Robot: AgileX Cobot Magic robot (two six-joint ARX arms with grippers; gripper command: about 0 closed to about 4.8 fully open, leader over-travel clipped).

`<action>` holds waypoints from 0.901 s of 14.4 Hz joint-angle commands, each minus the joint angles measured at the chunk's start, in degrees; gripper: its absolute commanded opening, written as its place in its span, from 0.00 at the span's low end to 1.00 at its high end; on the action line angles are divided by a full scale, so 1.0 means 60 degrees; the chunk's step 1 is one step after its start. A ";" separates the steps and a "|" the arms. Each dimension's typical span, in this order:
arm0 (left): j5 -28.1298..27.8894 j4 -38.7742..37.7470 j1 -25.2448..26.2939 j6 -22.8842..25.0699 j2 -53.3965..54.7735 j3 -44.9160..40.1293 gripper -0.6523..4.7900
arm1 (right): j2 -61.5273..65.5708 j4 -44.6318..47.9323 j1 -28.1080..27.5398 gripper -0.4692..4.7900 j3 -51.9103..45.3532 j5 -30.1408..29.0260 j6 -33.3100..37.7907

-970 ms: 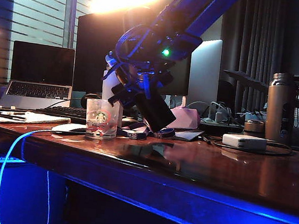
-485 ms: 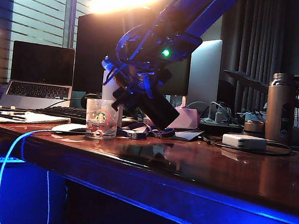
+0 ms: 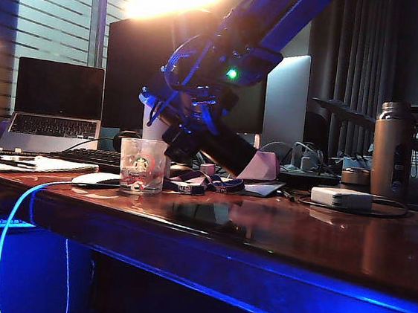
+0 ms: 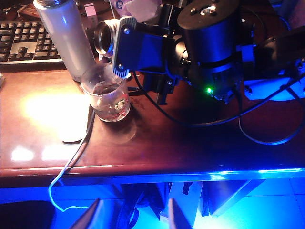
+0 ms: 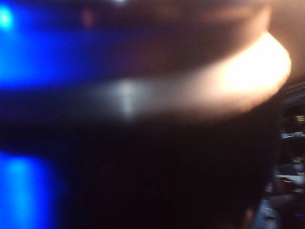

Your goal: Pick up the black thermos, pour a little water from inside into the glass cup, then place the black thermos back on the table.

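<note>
On the left of the exterior view a laptop (image 3: 57,107) sits at the back of the table (image 3: 276,231), with a white mouse (image 3: 96,179) nearer the front. Just right of the mouse stands the glass cup (image 3: 141,166), upright, a little water in it as seen from the left wrist view. Behind it, about its 12 o'clock, is a white bottle (image 3: 152,124). At the cup's 2 o'clock the right gripper (image 3: 185,135) is clamped around the black thermos (image 3: 221,149), which is tipped steeply, mouth toward the cup and base out toward 4 o'clock. Far right, a bronze bottle (image 3: 391,149) stands well apart.

The left gripper (image 4: 133,214) hangs released with nothing in it, off the table's front edge.

Judgement: the pour is under way. To do it well, roll the wrist slowly, keep the silver rim (image 4: 106,38) directly over the cup's opening, and stop tilting once a little water has run.
</note>
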 commanded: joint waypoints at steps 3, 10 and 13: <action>0.0047 0.0047 -0.0007 -0.0007 -0.0022 0.0018 0.46 | -0.0179 0.0863 0.0033 0.29 0.0120 0.0284 -0.1126; 0.0051 0.0047 -0.0007 -0.0007 -0.0022 0.0018 0.46 | -0.0040 0.0860 0.0033 0.29 0.0120 0.0281 -0.2087; 0.0051 0.0047 -0.0007 -0.0007 -0.0022 0.0018 0.46 | -0.0015 0.0860 0.0033 0.29 0.0120 0.0281 -0.2565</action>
